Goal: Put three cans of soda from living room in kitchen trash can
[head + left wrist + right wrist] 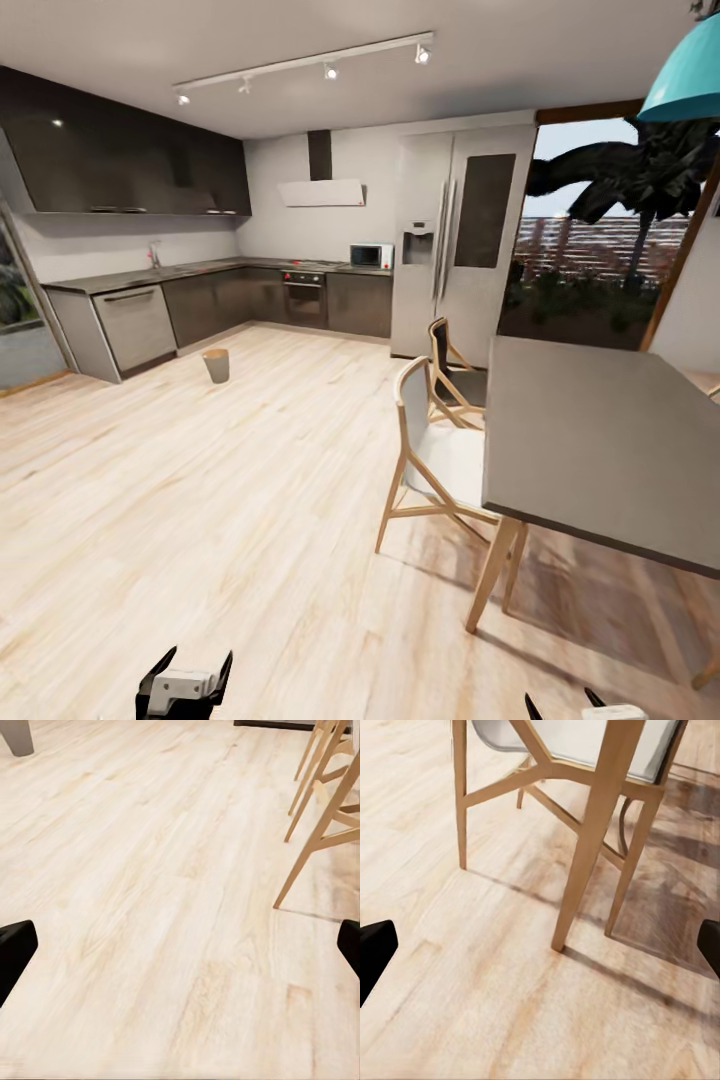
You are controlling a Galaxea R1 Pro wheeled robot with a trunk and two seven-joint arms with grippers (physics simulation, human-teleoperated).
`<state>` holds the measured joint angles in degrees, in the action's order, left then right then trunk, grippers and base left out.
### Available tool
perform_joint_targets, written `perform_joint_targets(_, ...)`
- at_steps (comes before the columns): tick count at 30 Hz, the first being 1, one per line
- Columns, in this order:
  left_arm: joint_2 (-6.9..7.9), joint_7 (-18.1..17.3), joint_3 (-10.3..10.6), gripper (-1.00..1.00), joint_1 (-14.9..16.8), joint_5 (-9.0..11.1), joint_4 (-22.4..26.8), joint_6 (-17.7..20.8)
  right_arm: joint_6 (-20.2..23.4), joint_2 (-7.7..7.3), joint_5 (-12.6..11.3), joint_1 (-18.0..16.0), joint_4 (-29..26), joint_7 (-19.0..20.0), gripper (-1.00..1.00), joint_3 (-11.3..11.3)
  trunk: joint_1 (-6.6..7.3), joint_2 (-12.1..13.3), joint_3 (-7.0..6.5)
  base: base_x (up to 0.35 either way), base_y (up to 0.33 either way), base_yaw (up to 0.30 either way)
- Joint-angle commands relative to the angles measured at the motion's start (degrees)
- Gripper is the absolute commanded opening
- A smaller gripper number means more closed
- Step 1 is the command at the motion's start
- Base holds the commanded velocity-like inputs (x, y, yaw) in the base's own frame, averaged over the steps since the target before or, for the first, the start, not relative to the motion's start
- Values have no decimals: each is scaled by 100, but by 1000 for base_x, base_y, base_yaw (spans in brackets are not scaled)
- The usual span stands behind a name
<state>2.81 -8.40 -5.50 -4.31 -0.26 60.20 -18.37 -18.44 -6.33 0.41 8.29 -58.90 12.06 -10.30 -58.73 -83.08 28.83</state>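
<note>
The kitchen (250, 290) lay ahead, dark grey cabinets running along the far walls in the upper left of the head view. The tash can (216, 365) stood upright on the light wood floor (200, 520), left of centre, near the cabinets and well apart from the robot. At right stood a grey table (600, 440) with two wood-framed chairs (430, 460) just beside it. The left hand (185, 678) showed at the bottom edge, fingers spread apart and holding nothing. The right hand (580, 706) was open and empty too, its wrist view looking past black fingertips (375, 952) at a chair's legs.
</note>
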Motion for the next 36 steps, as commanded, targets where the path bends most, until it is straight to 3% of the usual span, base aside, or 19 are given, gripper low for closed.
perform_joint_targets(1,0,2,-2,100,0,0,0,0,-1,0,1,-1,10,1,100,1,0,0,0,0,115,145)
perform_joint_targets(19,0,5,-4,100,0,6,0,-9,-2,0,3,-12,39,0,100,2,0,0,1,3,21,19)
perform_joint_targets(36,0,5,-3,100,0,0,0,0,-2,0,3,-13,45,1,100,3,0,0,1,141,203,105)
